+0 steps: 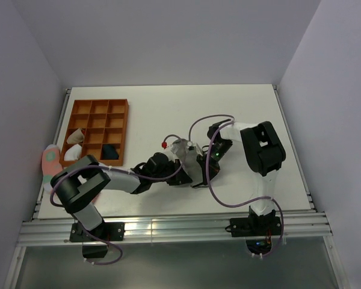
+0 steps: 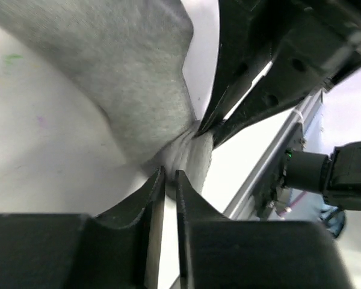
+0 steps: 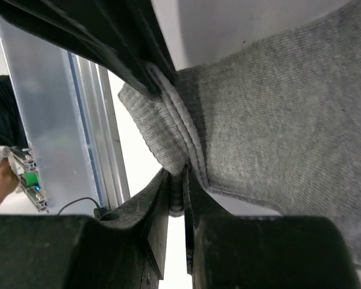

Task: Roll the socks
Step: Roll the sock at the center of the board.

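The grey sock lies mid-table, held between both grippers. In the left wrist view it stretches up from my left gripper, which is shut on a bunched fold of it. My right gripper is shut on the sock's thick cuff edge; the sock's body spreads to the right. The two grippers pinch close together, left and right. A small red bit shows by the sock's left end. I can make out the navy sock in the orange tray.
An orange compartment tray stands at the back left, with pale bundles and a dark blue item in its near cells. A pink sock lies left of it. The table's metal rail is close by.
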Robot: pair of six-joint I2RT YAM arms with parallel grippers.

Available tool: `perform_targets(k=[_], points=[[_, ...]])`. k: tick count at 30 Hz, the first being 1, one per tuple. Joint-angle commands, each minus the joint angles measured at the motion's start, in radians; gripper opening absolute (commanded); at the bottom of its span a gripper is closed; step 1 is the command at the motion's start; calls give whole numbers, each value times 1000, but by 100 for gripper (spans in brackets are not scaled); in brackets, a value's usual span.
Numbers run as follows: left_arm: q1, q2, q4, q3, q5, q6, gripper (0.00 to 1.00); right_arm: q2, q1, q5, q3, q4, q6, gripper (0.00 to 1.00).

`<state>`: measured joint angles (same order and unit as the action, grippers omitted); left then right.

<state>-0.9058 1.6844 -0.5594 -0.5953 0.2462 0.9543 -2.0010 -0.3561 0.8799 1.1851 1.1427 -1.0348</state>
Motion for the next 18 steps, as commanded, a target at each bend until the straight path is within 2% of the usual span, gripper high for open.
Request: perform_targets(k=[1, 7, 11, 18], points=[[10, -78, -37, 57, -113, -77, 18, -8, 22, -122, 24, 58, 19, 17], [4, -127, -54, 88, -165, -138, 23, -22, 22, -128, 28, 68, 19, 17], [-14, -166, -134, 109, -183, -206, 23, -22, 22, -124, 21, 60, 24, 17], [-73, -155, -316, 123, -90, -394, 34, -48, 23, -122, 38, 69, 38, 17]])
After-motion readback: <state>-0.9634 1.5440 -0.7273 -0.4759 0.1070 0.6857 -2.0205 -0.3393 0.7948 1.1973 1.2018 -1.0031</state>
